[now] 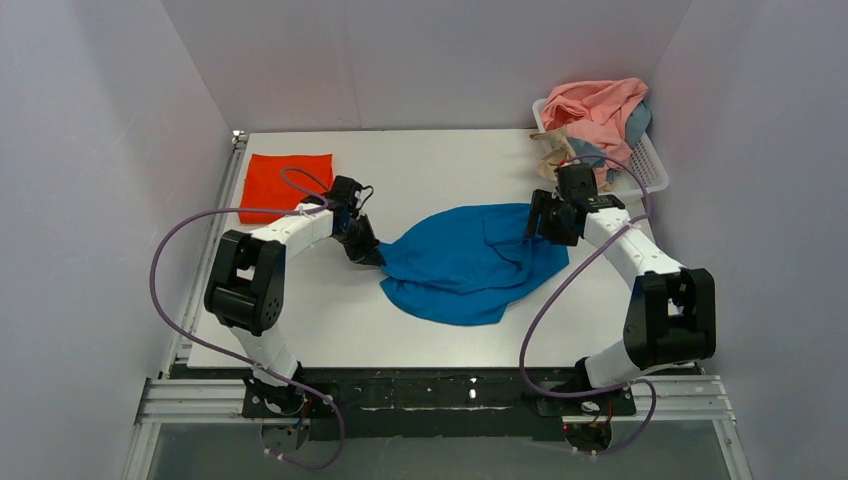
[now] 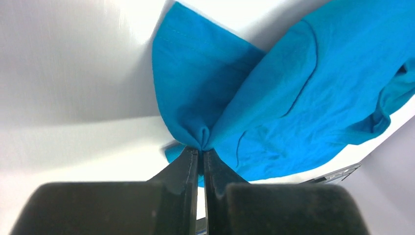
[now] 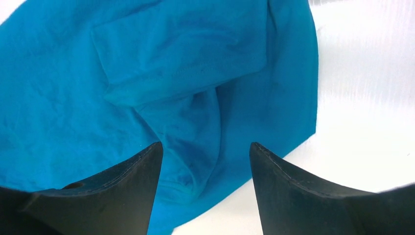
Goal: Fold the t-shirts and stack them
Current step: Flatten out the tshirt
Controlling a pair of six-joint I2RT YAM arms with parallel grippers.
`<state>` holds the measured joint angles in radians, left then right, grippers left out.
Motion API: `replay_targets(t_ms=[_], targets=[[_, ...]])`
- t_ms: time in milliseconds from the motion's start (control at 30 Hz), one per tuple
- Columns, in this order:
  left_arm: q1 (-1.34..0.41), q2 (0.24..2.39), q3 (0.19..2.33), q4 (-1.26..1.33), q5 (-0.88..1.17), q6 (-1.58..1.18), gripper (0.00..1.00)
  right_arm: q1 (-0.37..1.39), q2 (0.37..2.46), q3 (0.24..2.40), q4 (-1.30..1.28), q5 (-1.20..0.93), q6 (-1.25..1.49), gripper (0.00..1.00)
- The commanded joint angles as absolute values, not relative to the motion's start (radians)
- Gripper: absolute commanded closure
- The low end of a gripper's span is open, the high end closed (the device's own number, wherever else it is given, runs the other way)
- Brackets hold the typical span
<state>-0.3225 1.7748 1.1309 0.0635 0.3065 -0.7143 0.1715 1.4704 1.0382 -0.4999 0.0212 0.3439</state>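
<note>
A bright blue t-shirt (image 1: 465, 262) lies crumpled in the middle of the table. My left gripper (image 1: 372, 256) is at its left edge, and in the left wrist view the left gripper (image 2: 201, 149) is shut on a pinched fold of the blue t-shirt (image 2: 293, 93). My right gripper (image 1: 540, 226) hangs over the shirt's right edge; in the right wrist view the right gripper (image 3: 205, 149) stands open above the blue t-shirt (image 3: 147, 83), holding nothing. An orange-red t-shirt (image 1: 286, 184) lies folded flat at the table's back left.
A white lattice basket (image 1: 645, 160) at the back right holds a heap of pink, tan and dusty blue shirts (image 1: 598, 108). White walls enclose the table (image 1: 330, 320) on three sides. Purple cables loop from both arms.
</note>
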Motion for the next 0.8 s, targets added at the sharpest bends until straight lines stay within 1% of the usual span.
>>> replay_targets(t_ms=[0, 100, 267, 533, 700, 767], targets=[[-0.317, 1.661, 1.136, -0.069, 0.304, -0.699, 1.00, 0.175, 1.530, 1.138, -0.484, 0.028, 0.335, 0.27], [-0.316, 1.591, 1.100, -0.073, 0.296, -0.695, 1.00, 0.175, 1.595, 1.193, -0.505, 0.023, 0.334, 0.27], [-0.317, 1.500, 1.052, -0.102, 0.273, -0.681, 1.00, 0.198, 1.689, 1.254, -0.523, -0.053, 0.321, 0.29], [-0.317, 1.456, 1.021, -0.113, 0.265, -0.669, 1.00, 0.261, 1.804, 1.332, -0.543, -0.037, 0.322, 0.30], [-0.317, 1.458, 1.021, -0.115, 0.259, -0.671, 1.00, 0.276, 1.898, 1.398, -0.557, -0.005, 0.351, 0.35], [-0.316, 1.457, 1.020, -0.116, 0.255, -0.669, 1.00, 0.277, 1.918, 1.404, -0.540, -0.006, 0.353, 0.42]])
